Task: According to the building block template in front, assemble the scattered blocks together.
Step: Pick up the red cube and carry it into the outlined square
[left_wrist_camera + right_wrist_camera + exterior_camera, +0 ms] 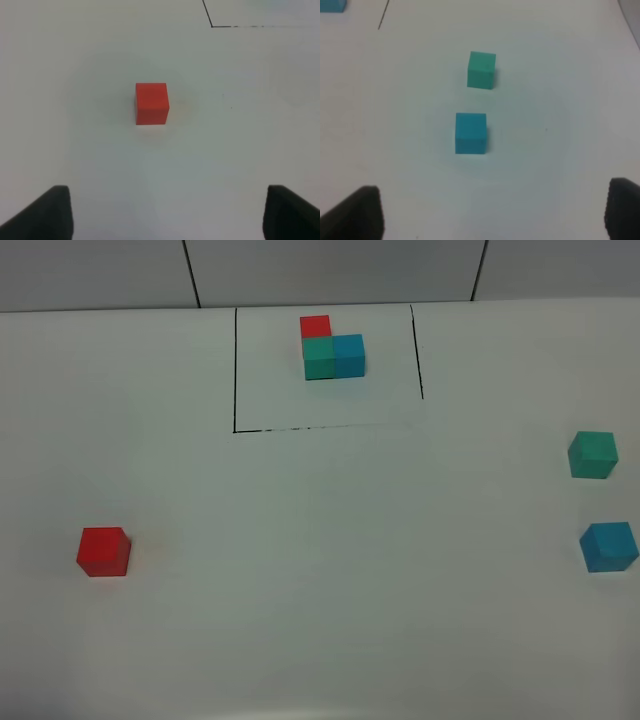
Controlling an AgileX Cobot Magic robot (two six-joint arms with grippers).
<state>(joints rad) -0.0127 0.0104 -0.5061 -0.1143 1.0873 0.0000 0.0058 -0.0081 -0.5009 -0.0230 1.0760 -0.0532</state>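
Left claw and right claw are wide open and hold nothing. On the tabletop, the building block template sits at the back in a black outline; the red cube lies far left, the green cube and blue cube far right.

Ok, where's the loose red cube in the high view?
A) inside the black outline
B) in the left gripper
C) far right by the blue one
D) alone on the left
D: the loose red cube sits alone at left; the green cube and blue cube lie far right.
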